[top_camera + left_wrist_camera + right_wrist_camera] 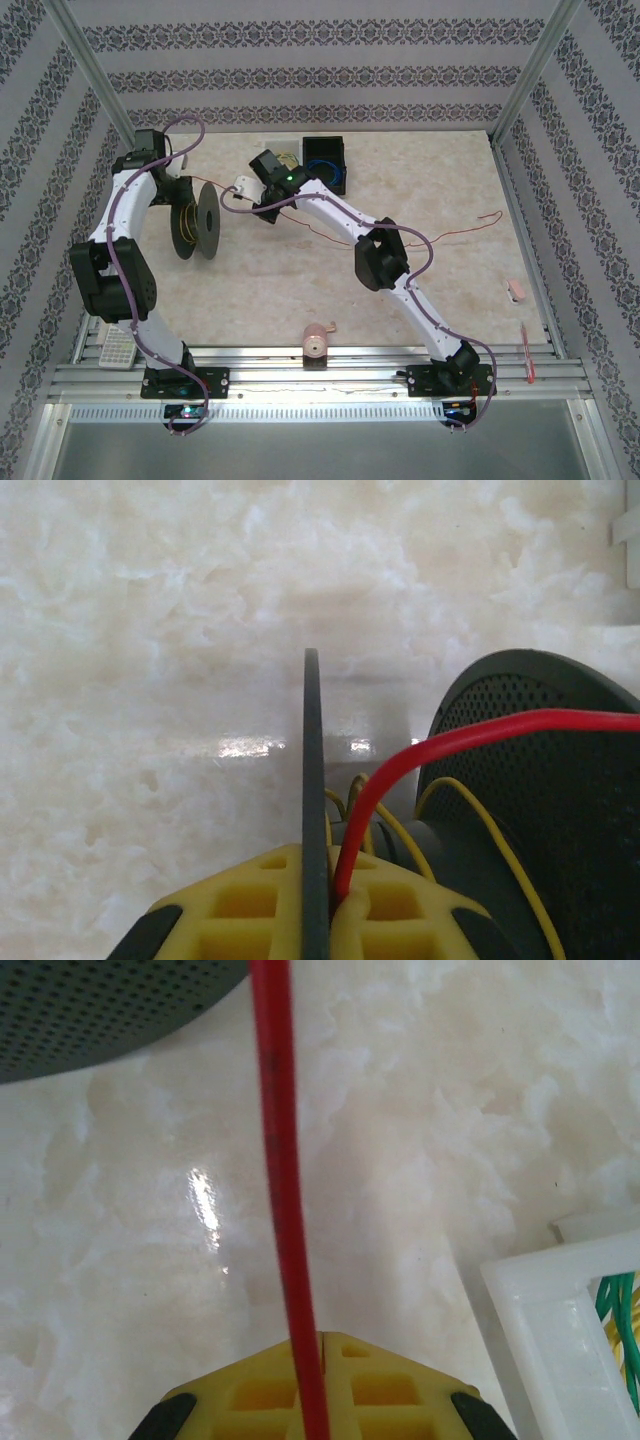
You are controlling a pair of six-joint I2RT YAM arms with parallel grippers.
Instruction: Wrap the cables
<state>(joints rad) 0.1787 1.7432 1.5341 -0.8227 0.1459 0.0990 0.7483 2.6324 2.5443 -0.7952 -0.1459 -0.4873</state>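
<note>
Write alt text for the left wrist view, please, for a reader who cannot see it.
The left gripper, yellow and shut, pinches the thin edge of a black spool, and the red cable rises beside that edge and curves to the right. Yellow wire loops sit on the spool, above a pale marbled table.

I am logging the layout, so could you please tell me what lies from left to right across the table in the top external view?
white keypad → black spool → black box → loose tail of the red cable → small pink block
</note>
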